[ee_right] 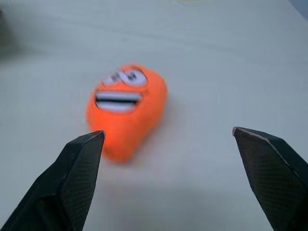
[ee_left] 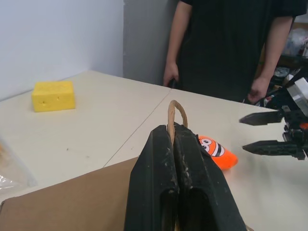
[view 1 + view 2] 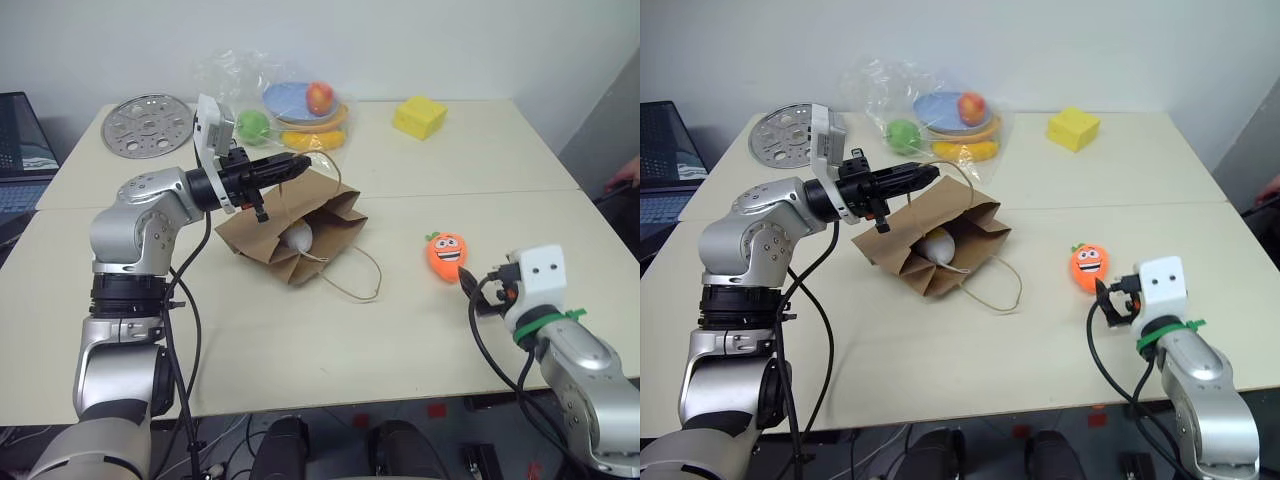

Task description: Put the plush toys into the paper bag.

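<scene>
The brown paper bag (image 3: 290, 225) lies on its side mid-table, its mouth facing the front edge. My left gripper (image 3: 298, 166) is shut on its twine handle (image 2: 176, 108) and lifts the upper edge. A white plush toy (image 3: 298, 237) lies inside the mouth. The orange carrot plush toy (image 3: 446, 256) rests on the table to the bag's right, face up. My right gripper (image 1: 168, 132) stands open just short of the carrot (image 1: 126, 108), nothing between its fingers. In the left wrist view the right gripper (image 2: 262, 132) also appears open beside the carrot (image 2: 216, 151).
At the back of the table sit a yellow block (image 3: 419, 116), a clear plastic bag of fruit (image 3: 290, 105) and a round metal disc (image 3: 147, 125). A laptop (image 3: 15, 150) stands at the far left. A person (image 2: 226, 43) stands beyond the table's right side.
</scene>
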### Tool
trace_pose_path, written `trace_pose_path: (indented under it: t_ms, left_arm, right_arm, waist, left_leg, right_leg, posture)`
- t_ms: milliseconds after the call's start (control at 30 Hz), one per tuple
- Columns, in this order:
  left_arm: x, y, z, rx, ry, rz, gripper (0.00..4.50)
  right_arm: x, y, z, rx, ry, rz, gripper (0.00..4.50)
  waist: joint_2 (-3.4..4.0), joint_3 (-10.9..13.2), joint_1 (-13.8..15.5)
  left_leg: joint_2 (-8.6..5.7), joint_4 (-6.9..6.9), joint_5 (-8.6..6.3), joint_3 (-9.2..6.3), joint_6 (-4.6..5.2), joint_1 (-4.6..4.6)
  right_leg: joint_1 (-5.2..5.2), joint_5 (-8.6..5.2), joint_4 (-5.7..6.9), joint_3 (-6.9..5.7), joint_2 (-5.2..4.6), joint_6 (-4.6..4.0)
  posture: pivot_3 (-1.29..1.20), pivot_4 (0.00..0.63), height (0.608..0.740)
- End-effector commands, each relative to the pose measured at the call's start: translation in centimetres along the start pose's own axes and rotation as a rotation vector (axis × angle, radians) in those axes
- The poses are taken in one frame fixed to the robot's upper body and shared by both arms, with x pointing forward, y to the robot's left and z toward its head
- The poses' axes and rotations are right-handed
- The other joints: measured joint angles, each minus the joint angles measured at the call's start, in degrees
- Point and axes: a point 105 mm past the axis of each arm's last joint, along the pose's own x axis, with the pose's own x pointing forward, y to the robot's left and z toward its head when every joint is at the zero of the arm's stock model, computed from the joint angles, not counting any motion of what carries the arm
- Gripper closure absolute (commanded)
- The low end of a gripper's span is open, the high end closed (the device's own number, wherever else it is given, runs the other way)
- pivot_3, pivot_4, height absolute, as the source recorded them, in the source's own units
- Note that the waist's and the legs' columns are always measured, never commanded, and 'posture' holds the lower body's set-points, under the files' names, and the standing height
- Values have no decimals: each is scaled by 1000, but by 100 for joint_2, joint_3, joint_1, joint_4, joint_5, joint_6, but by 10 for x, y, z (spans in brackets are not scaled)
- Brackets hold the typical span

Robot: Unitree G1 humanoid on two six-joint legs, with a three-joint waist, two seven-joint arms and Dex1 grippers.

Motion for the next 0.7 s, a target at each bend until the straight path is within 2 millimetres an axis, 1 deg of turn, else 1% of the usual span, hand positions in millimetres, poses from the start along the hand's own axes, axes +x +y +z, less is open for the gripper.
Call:
trace_pose_path:
  t_ms: [33,133,200,333,367,433,467,533,633,700]
  left_arm:
    - [1,-4,11,42,-33,-15,4500]
    - [2,-5,11,40,-38,-19,4500]
    - [2,-6,10,42,-35,-24,4500]
    - [1,-7,7,43,-25,-30,4500]
    - [1,-7,8,42,-27,-29,4500]
    - [1,-8,8,41,-29,-29,4500]
    - [1,-8,8,42,-29,-30,4500]
    - [1,-8,8,41,-30,-29,4500]
    - [0,-9,8,38,-33,-28,4500]
    - [1,-8,9,40,-31,-30,4500]
  right_arm:
    - [0,-3,0,78,-9,-57,40]
    - [5,0,-2,117,0,-64,40]
    - [6,0,-7,118,23,-61,40]
    - [5,-2,-15,182,52,-89,40]
    - [5,-3,-17,189,56,-96,199]
    - [7,-3,-18,194,61,-94,630]
    - [8,-2,-18,191,63,-87,950]
    - [11,-2,-19,183,65,-86,1714]
    - [17,8,-11,207,33,-37,2858]
    - [19,9,-8,183,25,-30,3593]
  waist:
    - [0,0,-8]
    - [1,0,-9]
    - [0,0,-2]
    - [0,0,5]
    - [0,0,5]
    - [0,0,6]
    - [0,0,7]
    - [1,0,6]
    - [0,0,3]
    - [1,0,-8]
  left_leg:
    - [0,0,6,0,-1,3]
    - [1,-2,22,-2,-3,7]
    - [-1,-2,27,-2,2,6]
    - [-2,-3,27,-2,3,6]
    - [-1,-5,27,-2,3,5]
    - [-1,-6,27,-2,3,4]
    - [-1,-6,27,-2,3,3]
    - [-2,-5,27,-2,3,3]
    - [-1,-4,28,-2,3,4]
    - [-1,-4,28,-2,4,4]
  right_leg:
    - [0,2,5,1,4,-3]
    - [1,12,7,1,22,-9]
    - [1,16,7,2,24,-7]
    - [2,17,5,2,23,-5]
    - [2,17,5,2,23,-5]
    - [0,17,5,1,23,-5]
    - [0,17,5,2,23,-5]
    - [1,17,4,2,23,-5]
    - [1,17,6,1,23,-6]
    - [0,17,7,2,24,-6]
  posture:
    - [0,150,740]
    - [0,150,740]
    - [0,150,740]
    - [0,150,740]
    - [0,150,740]
    - [0,150,740]
    - [0,150,740]
    - [0,150,740]
    - [0,150,740]
    - [0,150,740]
